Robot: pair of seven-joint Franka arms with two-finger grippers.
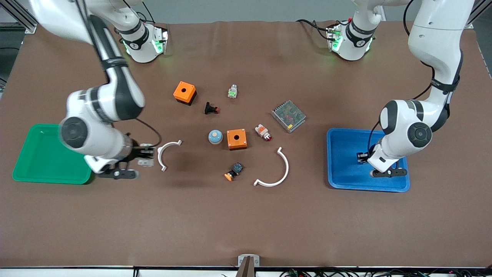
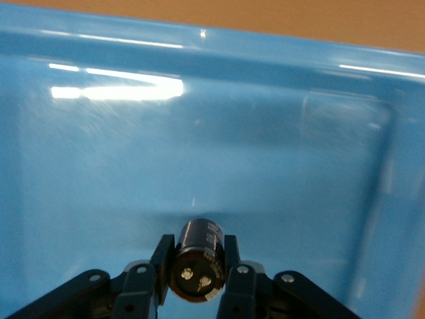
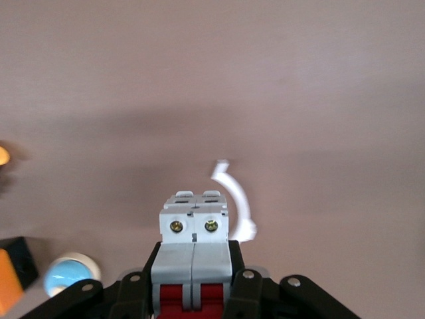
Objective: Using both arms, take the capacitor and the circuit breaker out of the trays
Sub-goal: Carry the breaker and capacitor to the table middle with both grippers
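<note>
— Brown bench (image 1: 246,223), two trays: one green tray (image 1: 38,154) at the right arm's end, one blue tray (image 1: 346,169) at the left arm's end. Between them?

— Two orange boxes (image 1: 185,92), two white arcs (image 1: 167,153), one blue dome (image 1: 215,136), one metal mesh unit (image 1: 288,115).

— Grippers?

— Right gripper (image 3: 192,292) clamps the breaker (image 3: 194,229) over the bench beside the green tray. Left gripper (image 2: 198,279), over the blue tray, clamps the capacitor (image 2: 196,256)
</note>
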